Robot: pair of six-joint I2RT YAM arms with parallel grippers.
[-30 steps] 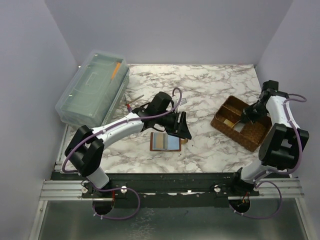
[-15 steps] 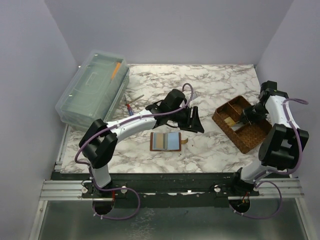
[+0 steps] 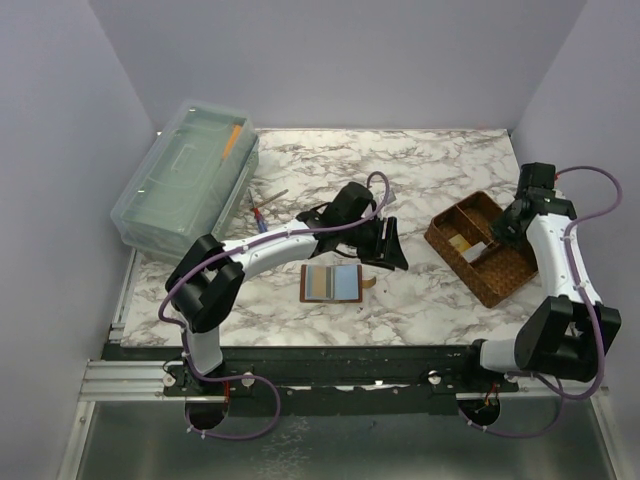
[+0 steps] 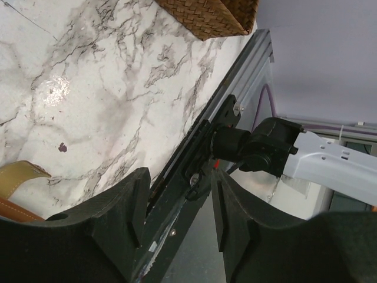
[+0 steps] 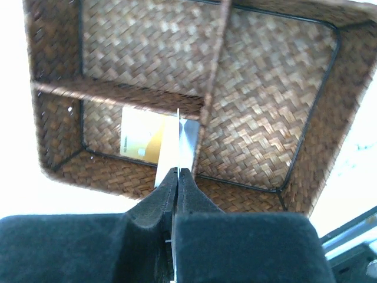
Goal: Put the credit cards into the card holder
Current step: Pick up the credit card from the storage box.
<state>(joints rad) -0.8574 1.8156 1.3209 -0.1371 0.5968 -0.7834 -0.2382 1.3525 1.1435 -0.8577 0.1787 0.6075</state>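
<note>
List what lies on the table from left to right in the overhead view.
clear plastic box → small tools → open card holder → woven basket

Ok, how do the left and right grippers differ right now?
The left gripper is open and empty; the right gripper is shut on a credit card held edge-on. The left is beside the open card holder; the right hangs over the woven basket. Both have black fingers.
</note>
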